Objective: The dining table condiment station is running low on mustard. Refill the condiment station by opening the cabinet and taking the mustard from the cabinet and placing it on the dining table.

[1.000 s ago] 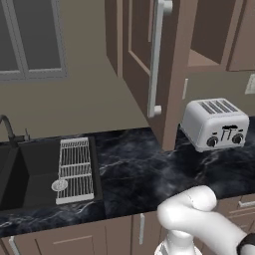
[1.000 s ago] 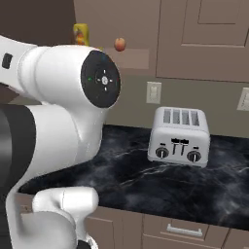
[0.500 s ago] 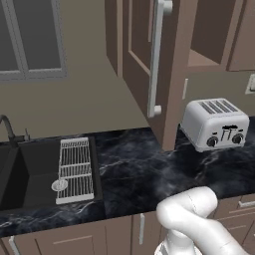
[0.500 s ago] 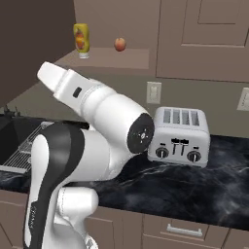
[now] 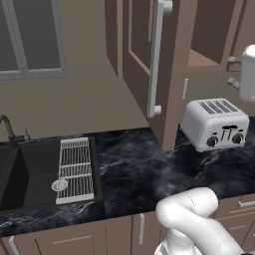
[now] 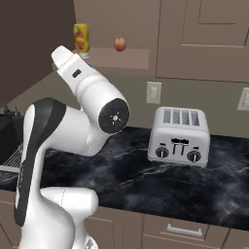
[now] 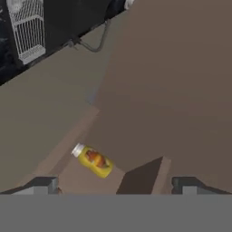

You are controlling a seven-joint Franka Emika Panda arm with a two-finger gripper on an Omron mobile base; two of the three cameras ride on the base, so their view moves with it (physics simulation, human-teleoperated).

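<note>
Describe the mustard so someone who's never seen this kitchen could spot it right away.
Look above the toaster to the open wall cabinet and its bottom shelf. The mustard stands at the shelf's left end: a small rounded yellow squeeze bottle with an orange-red label. Its only neighbour there is a small round reddish fruit, set apart to its right.

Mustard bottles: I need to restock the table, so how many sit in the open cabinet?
1: the mustard stands on the cabinet shelf, left of a small red fruit; more could be hidden.
</note>
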